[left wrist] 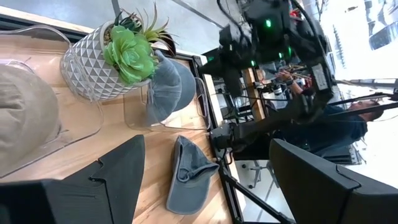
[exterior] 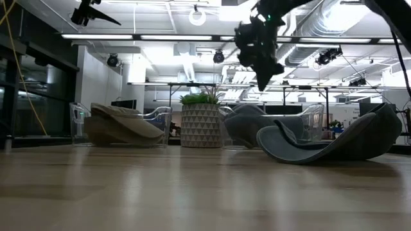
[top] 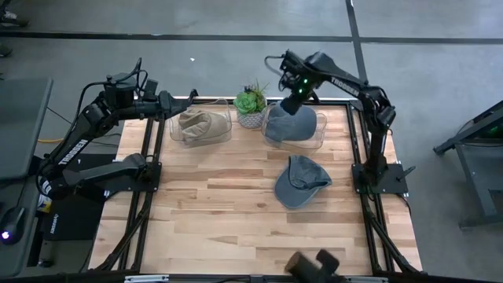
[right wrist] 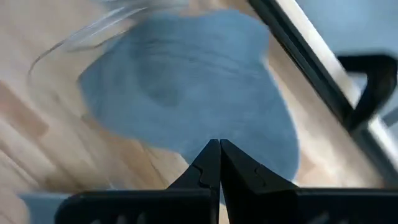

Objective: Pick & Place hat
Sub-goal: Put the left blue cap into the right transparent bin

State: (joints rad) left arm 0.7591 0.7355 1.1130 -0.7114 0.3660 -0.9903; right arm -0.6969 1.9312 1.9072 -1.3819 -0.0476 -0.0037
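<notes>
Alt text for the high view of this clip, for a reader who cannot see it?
Overhead, the right arm's shut tool hovers over a grey fabric cap in a clear plastic bin at the wooden table's far edge. The left arm's open tool sits beside a tan hat in another clear bin; a second grey cap lies loose mid-table.

plant: 1 green succulent point(top: 251, 100) in white patterned pot point(left wrist: 84, 65) | place: between 2 clear bins, table's far edge point(top: 236, 101)

We see a gray hat point(exterior: 334, 144) lying curled on the wood table point(exterior: 192, 192). Behind it sit a plant pot point(exterior: 200, 125), a tan hat point(exterior: 122, 128) in a clear bin point(exterior: 80, 122), and another gray one point(exterior: 247, 128). The right gripper point(exterior: 262, 82) hangs above, closed.
</notes>
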